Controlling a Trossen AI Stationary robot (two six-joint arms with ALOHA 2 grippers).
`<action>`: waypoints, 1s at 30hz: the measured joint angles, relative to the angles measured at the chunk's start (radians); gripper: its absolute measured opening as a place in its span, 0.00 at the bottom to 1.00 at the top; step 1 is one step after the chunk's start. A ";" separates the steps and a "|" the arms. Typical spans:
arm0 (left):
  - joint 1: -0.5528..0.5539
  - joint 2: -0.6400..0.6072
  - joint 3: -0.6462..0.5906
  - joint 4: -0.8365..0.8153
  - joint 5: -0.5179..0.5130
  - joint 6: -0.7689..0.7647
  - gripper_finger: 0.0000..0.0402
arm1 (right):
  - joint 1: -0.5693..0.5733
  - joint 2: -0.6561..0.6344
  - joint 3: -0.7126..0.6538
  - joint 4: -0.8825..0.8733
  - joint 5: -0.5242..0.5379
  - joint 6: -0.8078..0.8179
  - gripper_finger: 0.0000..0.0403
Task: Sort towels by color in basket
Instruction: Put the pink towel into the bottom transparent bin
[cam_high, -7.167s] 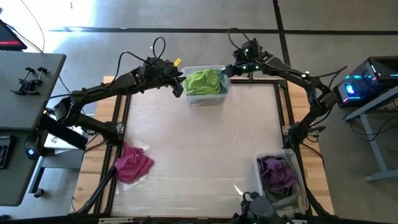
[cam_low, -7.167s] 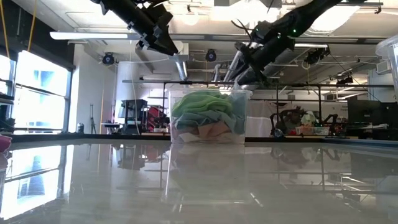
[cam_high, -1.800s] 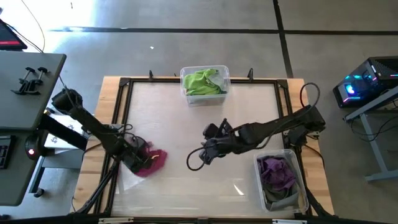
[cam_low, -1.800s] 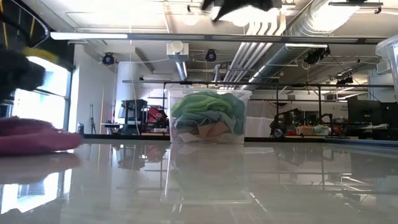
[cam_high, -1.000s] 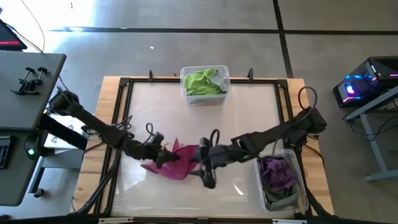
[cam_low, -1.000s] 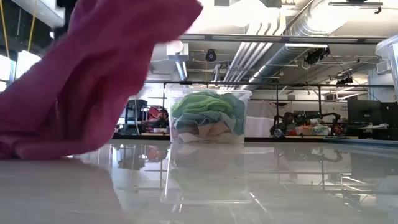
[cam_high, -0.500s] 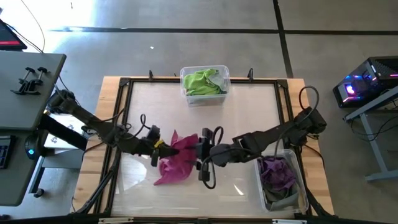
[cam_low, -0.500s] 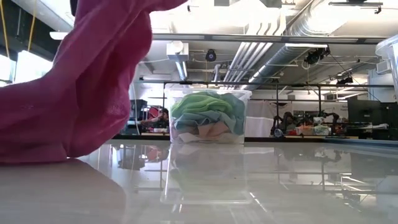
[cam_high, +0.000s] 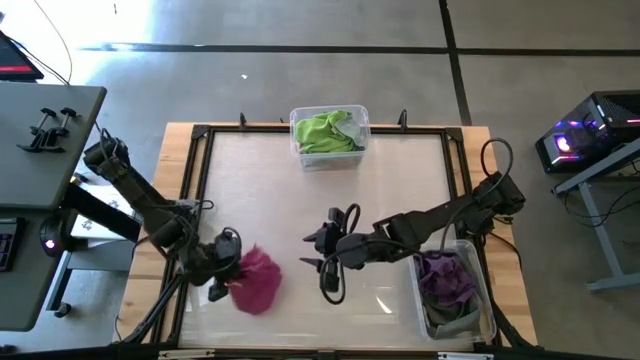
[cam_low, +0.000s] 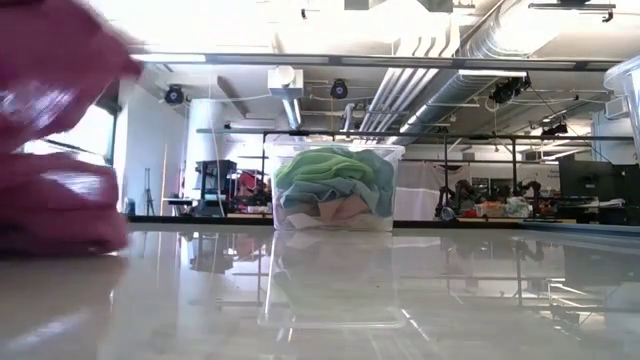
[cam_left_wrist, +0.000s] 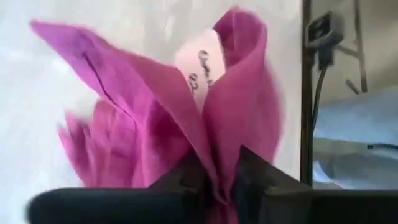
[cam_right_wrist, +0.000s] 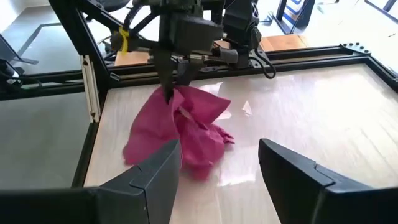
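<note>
My left gripper (cam_high: 224, 272) is shut on a magenta towel (cam_high: 256, 281) near the table's left near corner; the right wrist view shows that towel (cam_right_wrist: 181, 132) hanging from it. My right gripper (cam_high: 316, 250) stands open and touches nothing, a little to the towel's right near the table's middle; its fingers (cam_right_wrist: 163, 167) point toward the towel. A clear bin (cam_high: 361, 121) at the far edge holds lime green and pale teal towels (cam_low: 330, 180). Another clear bin (cam_high: 481, 285) at the right near corner holds a purple towel (cam_high: 445, 277) on a grey one. My left gripper pinches the magenta towel between its two fingers at an upstanding fold (cam_left_wrist: 219, 168), several layers together. The fingers (cam_right_wrist: 169, 84) come from above, pointing down. The towel hangs bunched and slack below them, and its lower folds (cam_right_wrist: 198, 155) seem to lie on the table.
A dark frame (cam_high: 203, 160) runs round the glossy table top. The green bin stands at the far middle and the purple bin at the right near corner. Bare table top (cam_high: 400, 190) lies between the bins. A cable loop (cam_high: 332, 283) hangs beside my right gripper.
My left gripper has moved toward the table's left and near edges, taking the magenta towel with it. The towel, which was stretched between both grippers in the middle, is now bunched under the left gripper and apart from the right gripper, which stays near the middle.
</note>
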 joint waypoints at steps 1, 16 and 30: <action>0.000 -0.001 0.000 -0.025 0.018 -0.034 0.14 | -0.004 0.000 0.000 0.000 0.000 0.000 0.53; 0.001 -0.007 -0.123 -0.196 0.018 -0.461 0.62 | -0.039 0.000 0.000 -0.009 0.003 0.026 0.53; 0.015 0.116 -0.318 0.212 -0.044 -0.053 0.61 | -0.046 0.000 -0.001 -0.056 0.002 -0.030 0.53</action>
